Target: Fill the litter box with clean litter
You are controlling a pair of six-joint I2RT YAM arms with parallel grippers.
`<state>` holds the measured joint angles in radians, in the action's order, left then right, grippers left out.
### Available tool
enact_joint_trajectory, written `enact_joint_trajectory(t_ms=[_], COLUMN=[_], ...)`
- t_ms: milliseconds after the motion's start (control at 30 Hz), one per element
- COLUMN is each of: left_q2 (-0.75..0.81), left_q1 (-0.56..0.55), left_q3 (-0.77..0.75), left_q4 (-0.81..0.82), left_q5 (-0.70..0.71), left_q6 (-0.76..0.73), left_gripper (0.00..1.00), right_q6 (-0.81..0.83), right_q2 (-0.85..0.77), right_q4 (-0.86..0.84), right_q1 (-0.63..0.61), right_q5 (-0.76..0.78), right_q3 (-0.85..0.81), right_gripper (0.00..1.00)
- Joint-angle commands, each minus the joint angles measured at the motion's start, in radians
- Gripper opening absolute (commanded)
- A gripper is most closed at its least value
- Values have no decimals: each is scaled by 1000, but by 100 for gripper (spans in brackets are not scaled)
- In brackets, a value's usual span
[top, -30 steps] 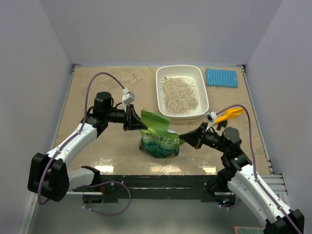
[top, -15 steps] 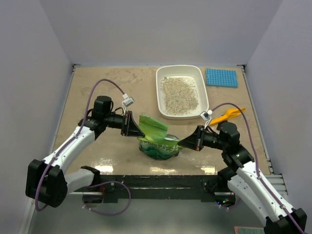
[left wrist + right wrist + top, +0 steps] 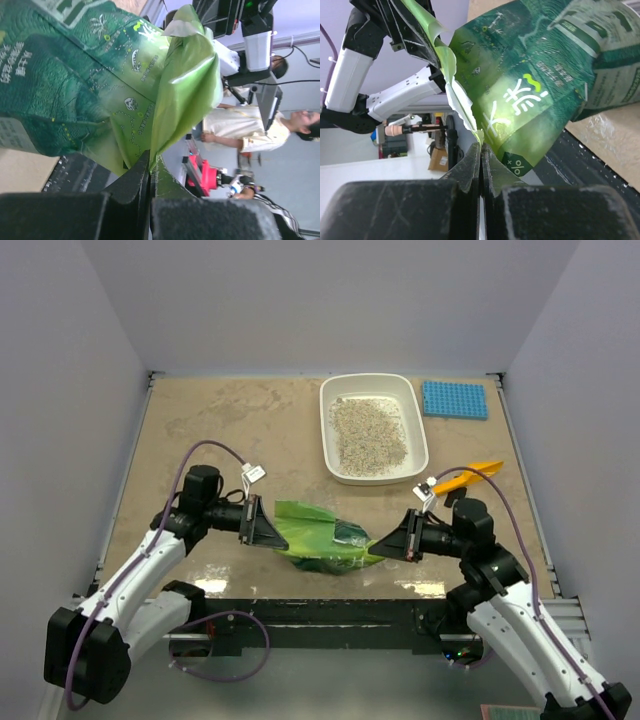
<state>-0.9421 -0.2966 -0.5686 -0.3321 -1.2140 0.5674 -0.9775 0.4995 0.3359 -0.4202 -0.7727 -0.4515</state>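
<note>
Pinching opposite edges of the green bag [image 3: 318,540], the left gripper [image 3: 268,533] and right gripper [image 3: 380,543] are both clenched on its film, nearward of the litter box [image 3: 324,430]. The clean litter [image 3: 368,432] covers the box floor.

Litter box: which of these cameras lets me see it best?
The top external view: it shows the whole white litter box from above, with beige litter inside. Both wrist views miss it entirely; the green bag dominates them.
</note>
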Motion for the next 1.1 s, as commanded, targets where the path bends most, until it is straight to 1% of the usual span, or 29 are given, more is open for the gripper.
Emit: enact_joint_trajectory(t_ms=[0,133,167,200,233,267,300,333,367,400,433,467,533,567,600,633,667,767,800,833,867,967,1000,1067], left_q2=[28,25,22,19,16,11,2,-4,-7,-18,-24,-29,-43,-47,-55,-60,-64,-80,-87,-90,-93,-110,-116,-122], left_q1=[24,24,22,17,13,11,8,7,7,5,4,2,-1,-1,1,1,1,-1,-3,-3,-3,-3,-1,-1], left_q3=[70,116,116,118,112,108,104,95,89,84,72,67,62,61,58,55,53,44,39,32,27,12,9,1], left_q4=[-61,-32,-33,-35,-36,-39,-50,-51,-50,-53,-56,-58,-59,-58,-56,-56,-58,-67,-70,-73,-74,-82,-90,-90], left_q5=[-27,-27,-27,-28,-28,-24,-22,-21,-21,-19,-19,-16,-13,-12,-10,-10,-9,-2,-1,2,5,16,18,22], left_q6=[89,111,111,111,108,104,92,91,88,81,78,75,69,69,68,66,65,55,51,49,48,37,28,26], left_gripper=[0,0,0,0,0,0,0,0,0,0,0,0,0,0,0,0,0,0,0,0,0,0,0,0], right_q6=[-52,-9,44,84,127,226,284,336,414,453,485,538,601,659,693,729,787,868,887,904,936,965,967,971], right_q2=[-67,-79,-72,-59,-47,-32,5,22,40,65,77,83,105,115,132,167,189,246,255,267,295,374,390,427], right_q4=[87,118,130,144,162,207,228,245,276,284,281,276,253,236,232,227,210,174,169,170,173,195,193,199], right_q1=[17,15,15,14,15,15,15,14,15,15,15,15,14,14,14,14,14,-2,-23,-43,-64,-191,-283,-386], right_q5=[79,105,113,153,177,212,263,286,303,332,345,352,331,328,320,252,204,63,61,72,116,217,328,479], right_q3=[43,53,44,25,-33,-70,-110,-190,-229,-268,-338,-370,-453,-478,-501,-545,-561,-598,-605,-618,-624,-664,-674,-717], right_gripper=[0,0,0,0,10,21,34,37,40,45,47,48,59,61,63,63,63,63,63,63,63,63,63,63])
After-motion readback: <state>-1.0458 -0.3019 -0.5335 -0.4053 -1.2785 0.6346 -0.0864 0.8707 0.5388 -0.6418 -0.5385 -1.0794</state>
